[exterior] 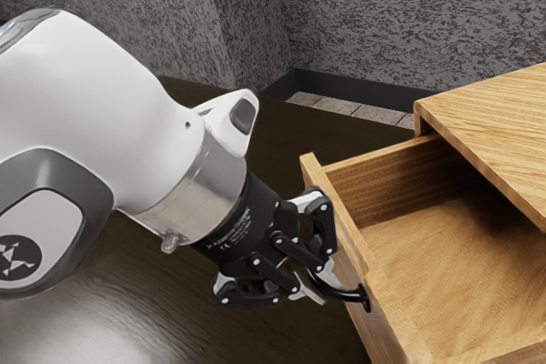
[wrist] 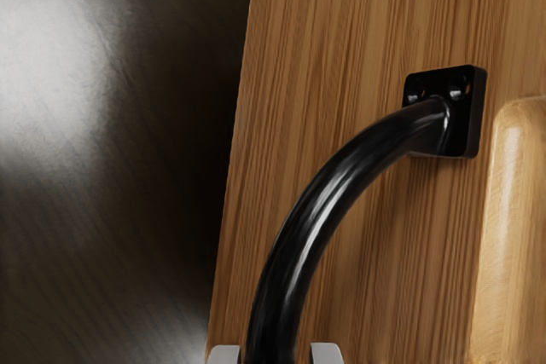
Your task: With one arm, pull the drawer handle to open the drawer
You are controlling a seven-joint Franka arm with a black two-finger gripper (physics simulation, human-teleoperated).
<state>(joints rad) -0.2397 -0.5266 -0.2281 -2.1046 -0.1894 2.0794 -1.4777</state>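
The white arm [exterior: 94, 151] takes up the exterior view's left, cut off by the frame edge so its base is out of sight. Low in the centre of that view, the black gripper [exterior: 317, 283] is clamped on the handle [exterior: 348, 293]. Most of the black bar is masked by the fingers there. The wrist view makes the grasp clearer: two silver pads [wrist: 223, 354] sit against either side of the handle [wrist: 333, 193] (only their tips show, the rest is cropped). From the pads the bar curves away to a black plate [wrist: 448, 108] screwed to the drawer [wrist: 341, 57] front. A pale rounded piece of wood [wrist: 516, 228] beside the plate is hard to identify.

Toward the exterior view's right, the drawer [exterior: 341, 210] stands well out of the cabinet [exterior: 495, 125], its wooden floor and walls open to view. Its near corner and the cabinet's far side run off the frame. Both stand on the dark table [exterior: 128, 321], with a grey speckled wall [exterior: 384, 14] behind.
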